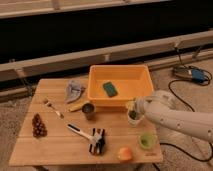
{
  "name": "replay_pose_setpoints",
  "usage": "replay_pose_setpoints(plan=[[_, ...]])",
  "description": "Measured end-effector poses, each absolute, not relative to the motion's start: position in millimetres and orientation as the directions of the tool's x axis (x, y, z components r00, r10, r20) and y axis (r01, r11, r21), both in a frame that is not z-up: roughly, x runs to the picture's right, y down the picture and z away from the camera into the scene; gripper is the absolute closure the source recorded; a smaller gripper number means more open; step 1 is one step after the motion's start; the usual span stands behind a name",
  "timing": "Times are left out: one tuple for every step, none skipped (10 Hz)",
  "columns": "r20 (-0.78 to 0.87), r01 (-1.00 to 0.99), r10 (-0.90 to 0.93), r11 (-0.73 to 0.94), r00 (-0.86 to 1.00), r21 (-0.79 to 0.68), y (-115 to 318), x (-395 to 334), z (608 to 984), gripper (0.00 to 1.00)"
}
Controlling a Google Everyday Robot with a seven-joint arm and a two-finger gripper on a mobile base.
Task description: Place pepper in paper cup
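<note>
The off-white paper cup stands on the wooden table, just in front of the yellow bin's right front corner. My gripper hangs directly over the cup's mouth, at the end of the white arm that reaches in from the right. A bit of green, which looks like the pepper, shows at the cup's rim under the gripper. I cannot tell whether it is held or resting inside the cup.
The yellow bin holds a dark green sponge. A dark metallic cup, a black-and-white brush, a light-green cup, an orange fruit, grapes, a fork and a grey cloth lie on the table.
</note>
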State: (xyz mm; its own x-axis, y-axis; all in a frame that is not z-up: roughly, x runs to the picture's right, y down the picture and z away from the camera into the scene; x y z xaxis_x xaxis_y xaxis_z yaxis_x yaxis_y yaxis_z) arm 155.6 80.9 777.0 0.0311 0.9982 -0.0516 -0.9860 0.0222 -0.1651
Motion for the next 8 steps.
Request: replay_pose_setpoints(plan=[[-0.050, -0.986, 0.998, 0.026, 0.035, -0.168, 80, 155, 775, 0.20], [-0.049, -0.985, 0.998, 0.029, 0.037, -0.168, 79, 155, 773, 0.20], [-0.047, -0.985, 0.998, 0.033, 0.041, -0.170, 77, 155, 770, 0.20], [-0.040, -0.983, 0.998, 0.039, 0.047, -0.178, 72, 154, 763, 0.20], [-0.031, -0.980, 0.998, 0.050, 0.057, -0.191, 66, 153, 757, 0.20], [-0.025, -0.978, 0.998, 0.056, 0.063, -0.200, 62, 152, 753, 0.20], [-0.024, -0.977, 0.998, 0.058, 0.064, -0.203, 61, 151, 752, 0.20], [-0.024, -0.977, 0.998, 0.058, 0.064, -0.203, 61, 151, 752, 0.20]])
